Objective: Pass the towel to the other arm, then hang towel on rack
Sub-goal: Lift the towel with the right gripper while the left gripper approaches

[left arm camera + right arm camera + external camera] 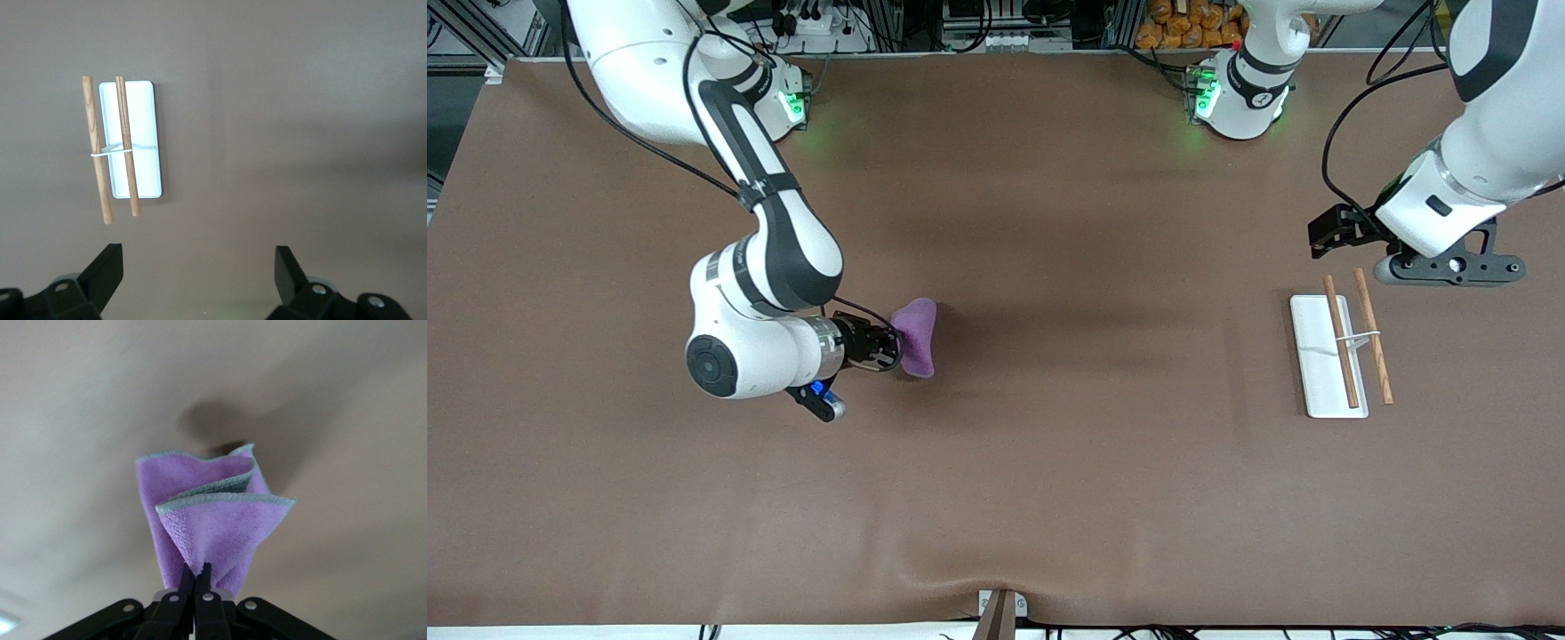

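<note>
The right hand (887, 345) was clenched on the towel (918, 336), holding it in the air over the surface (1049, 462) toward the right arm's end. Only the right wrist view showed the pinch itself: both fingers (203, 583) pressed together on a folded corner, the purple towel (210, 520) fanning out in layers with a pale edge. The rack (1343, 354) lay on the surface toward the left arm's end. The left hand (199, 267) hovered above the surface beside the rack (123, 143), and its wrist view showed the fingers released, spread wide with nothing between them.
</note>
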Controlling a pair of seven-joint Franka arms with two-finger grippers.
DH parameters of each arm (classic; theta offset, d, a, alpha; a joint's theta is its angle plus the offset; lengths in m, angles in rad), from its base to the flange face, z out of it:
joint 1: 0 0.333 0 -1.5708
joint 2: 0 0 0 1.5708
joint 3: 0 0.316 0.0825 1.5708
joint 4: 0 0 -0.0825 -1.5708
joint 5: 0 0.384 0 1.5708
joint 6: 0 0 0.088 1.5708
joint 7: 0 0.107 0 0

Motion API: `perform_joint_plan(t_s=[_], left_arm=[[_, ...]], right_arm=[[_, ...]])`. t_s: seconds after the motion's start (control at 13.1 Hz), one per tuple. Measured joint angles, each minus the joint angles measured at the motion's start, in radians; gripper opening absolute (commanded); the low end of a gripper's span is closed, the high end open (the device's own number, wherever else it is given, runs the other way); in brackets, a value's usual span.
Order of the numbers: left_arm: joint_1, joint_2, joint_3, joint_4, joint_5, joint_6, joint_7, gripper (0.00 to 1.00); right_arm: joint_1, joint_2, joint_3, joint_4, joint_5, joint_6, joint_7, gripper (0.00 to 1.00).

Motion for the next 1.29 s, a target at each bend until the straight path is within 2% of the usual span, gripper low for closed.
perform_joint_plan(t_s=[0.3, 0.53, 0.91, 1.29], left_arm=[[-0.001, 0.000, -0.045, 0.001, -0.026, 0.007, -0.117, 1.00], [-0.005, 0.002, -0.101, 0.003, -0.039, 0.030, -0.248, 1.00], [-0.012, 0.064, -0.184, 0.028, -0.049, 0.133, -0.454, 1.00], [-0.017, 0.181, -0.194, 0.147, -0.134, 0.181, -0.539, 1.00]], right_arm=[[0.013, -0.048, 0.031, 0.077, 0.035, -0.007, 0.248, 0.00], [0.072, -0.050, 0.066, 0.160, 0.036, 0.035, 0.472, 0.00], [0.167, -0.049, 0.073, 0.183, 0.036, 0.289, 0.723, 0.00], [0.229, -0.040, 0.074, 0.183, 0.036, 0.543, 0.898, 0.00]])
